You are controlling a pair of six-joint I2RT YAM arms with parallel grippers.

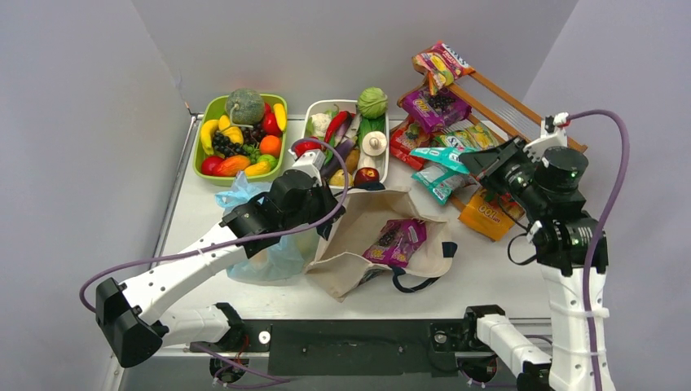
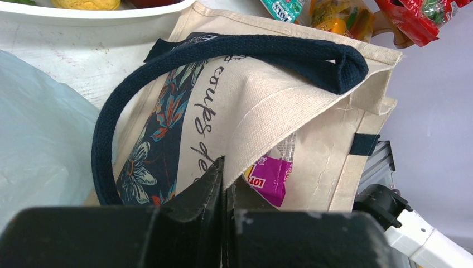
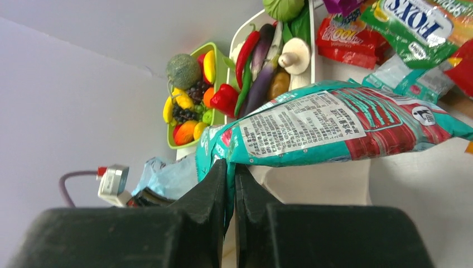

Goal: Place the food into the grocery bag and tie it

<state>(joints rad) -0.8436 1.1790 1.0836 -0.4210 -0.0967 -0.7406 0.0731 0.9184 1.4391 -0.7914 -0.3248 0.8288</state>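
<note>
Two hands are both pinched shut on something. The right hand [image 3: 230,164] nips one corner of a teal snack packet [image 3: 334,125], which sits over the other packets at the back right of the counter [image 1: 489,277]. The left hand [image 2: 224,164] is closed on the rim of the beige canvas tote [image 2: 268,106]. The grocery bag [image 1: 265,257] (thin, light blue, crumpled) lies just left of the tote, partly under the left arm, and I cannot tell where its mouth is. A purple packet [image 1: 397,241] lies in the tote's opening. To do this step well, I judge that the teal packet should go to the tote rather than the blue bag. A corner grip lets the packet dangle and swing, so the carry wants to be slow. The tote's mouth needs holding wide before the packet is let go.
</note>
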